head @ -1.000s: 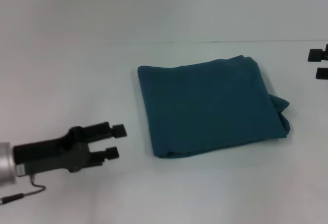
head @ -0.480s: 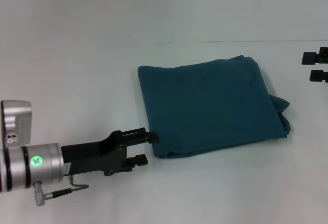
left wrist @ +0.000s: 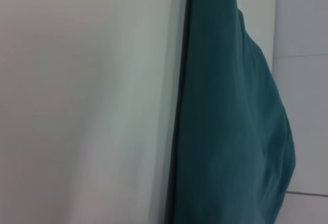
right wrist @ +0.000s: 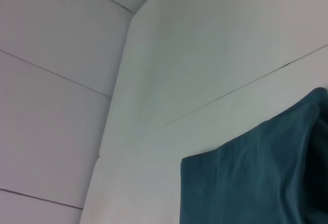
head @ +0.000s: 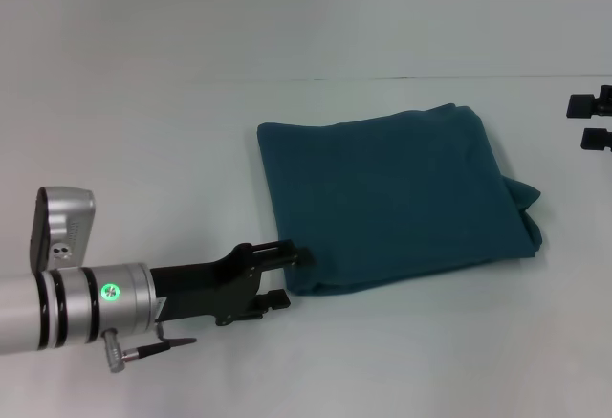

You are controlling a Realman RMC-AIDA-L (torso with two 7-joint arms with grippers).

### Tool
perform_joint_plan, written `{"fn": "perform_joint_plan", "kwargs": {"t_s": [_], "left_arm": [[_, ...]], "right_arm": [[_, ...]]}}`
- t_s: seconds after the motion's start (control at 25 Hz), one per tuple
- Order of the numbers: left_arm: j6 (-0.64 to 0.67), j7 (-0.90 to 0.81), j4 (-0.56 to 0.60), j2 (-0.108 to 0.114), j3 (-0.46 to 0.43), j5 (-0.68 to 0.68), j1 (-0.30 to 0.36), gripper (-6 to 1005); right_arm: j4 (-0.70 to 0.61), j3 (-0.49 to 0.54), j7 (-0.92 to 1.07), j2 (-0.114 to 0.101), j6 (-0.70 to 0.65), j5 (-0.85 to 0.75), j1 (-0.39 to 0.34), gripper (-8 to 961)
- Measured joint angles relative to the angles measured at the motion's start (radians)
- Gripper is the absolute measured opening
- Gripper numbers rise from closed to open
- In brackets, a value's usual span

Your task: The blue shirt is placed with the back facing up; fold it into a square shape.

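Item: the blue shirt (head: 394, 198) — lying flat on the white worktop (head: 143, 150), folded into a rough square, plain side showing. Its near-left corner is just by my left jaws. A small bunch of cloth sticks out past the right edge. In my left wrist view the shirt (left wrist: 230, 131) fills one side of the picture, its folded edge running as a dark line against the pale worktop (left wrist: 77, 106). In my right wrist view one corner of the shirt (right wrist: 256, 183) shows on the worktop (right wrist: 205, 55).

Item: my left gripper (head: 291, 276) — low over the worktop at the shirt's near-left corner, jaws parted. The upper finger reaches the edge of the cloth; the lower one sits just short of it, on the near side. Nothing is clamped.

Item: my right gripper (head: 590, 121) — at the far right edge of the head view, well apart from the shirt, jaws parted with nothing between them.
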Motion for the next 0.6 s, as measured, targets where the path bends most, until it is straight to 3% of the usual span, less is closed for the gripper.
{"fn": "perform_joint_plan", "kwargs": {"t_s": [0.6], "left_arm": [[-0.101,-0.005,-0.047,-0.003,0.044,-0.002,-0.059,813]], "right_arm": [[0.000,0.002,-0.003,0.000,0.003,0.003,0.000,766]]}}
